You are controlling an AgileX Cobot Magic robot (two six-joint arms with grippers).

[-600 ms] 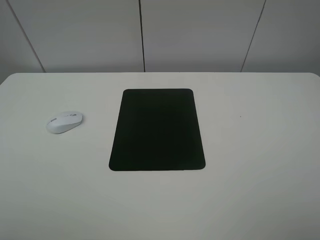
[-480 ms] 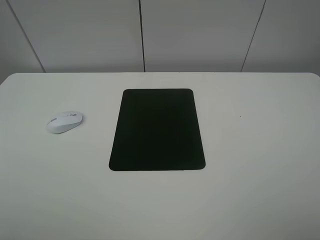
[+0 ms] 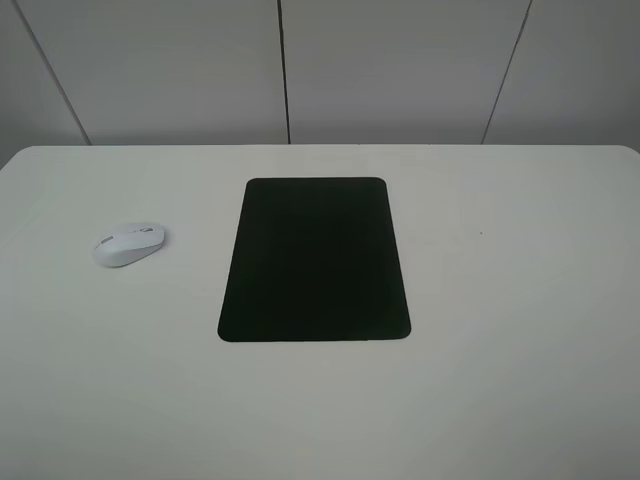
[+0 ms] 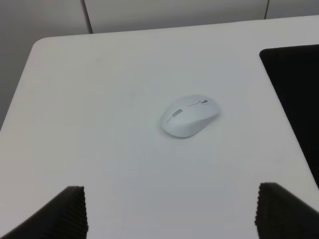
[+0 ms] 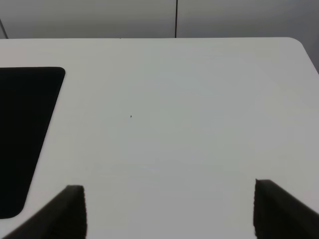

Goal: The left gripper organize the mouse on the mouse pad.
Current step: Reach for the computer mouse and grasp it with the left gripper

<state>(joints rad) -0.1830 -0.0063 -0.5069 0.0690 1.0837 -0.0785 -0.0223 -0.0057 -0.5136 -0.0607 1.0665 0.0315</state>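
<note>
Your left gripper (image 4: pixel 172 211) has its fingers (image 4: pixel 70 211) wide apart, gripping nothing. The mouse (image 3: pixel 129 244) lies on the white table (image 3: pixel 520 300) at the overhead frame's left, well apart from the central mouse pad (image 3: pixel 314 260). Your right gripper (image 5: pixel 169 209) gapes equally, empty. Nothing has moved since earlier. Both grippers angle down over the table.

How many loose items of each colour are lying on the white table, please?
White: 1, the small white oval computer mouse, on the bare tabletop apart from the pad.
Black: 1, the flat matte black rectangular mouse pad, with nothing on it.
Total: 2
</note>
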